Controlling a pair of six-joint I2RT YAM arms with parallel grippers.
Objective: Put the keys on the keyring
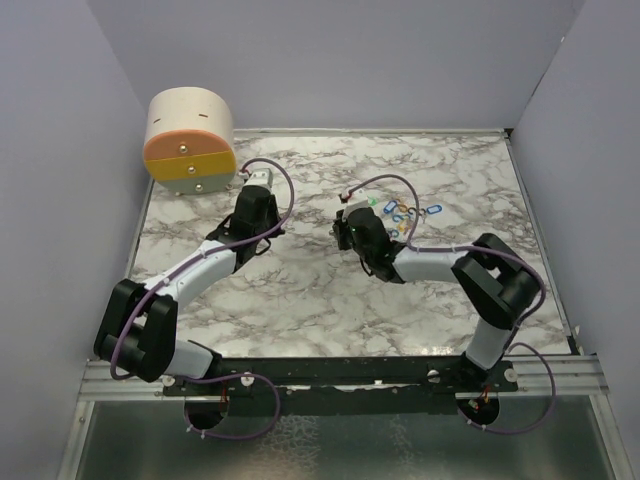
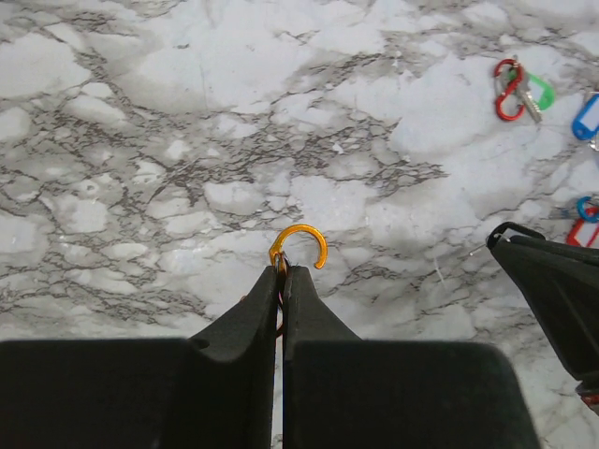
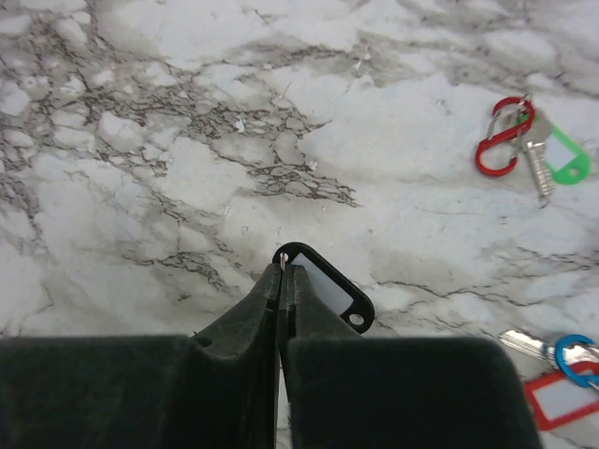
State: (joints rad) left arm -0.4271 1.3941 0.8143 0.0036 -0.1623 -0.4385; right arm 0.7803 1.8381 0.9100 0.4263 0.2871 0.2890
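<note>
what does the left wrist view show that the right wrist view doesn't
Only the left wrist: an orange clip pinched in the shut left tool, a blue tag, and the right arm at the right edge. Only the right wrist: a black tag pinched in the shut right tool. Both: the red carabiner with its key and green tag, on the marble table.

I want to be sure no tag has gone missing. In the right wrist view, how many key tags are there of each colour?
black tag: 1, pinched in the right gripper
green tag: 1
red tag: 1, cut off by the picture's edge
Total: 3
</note>
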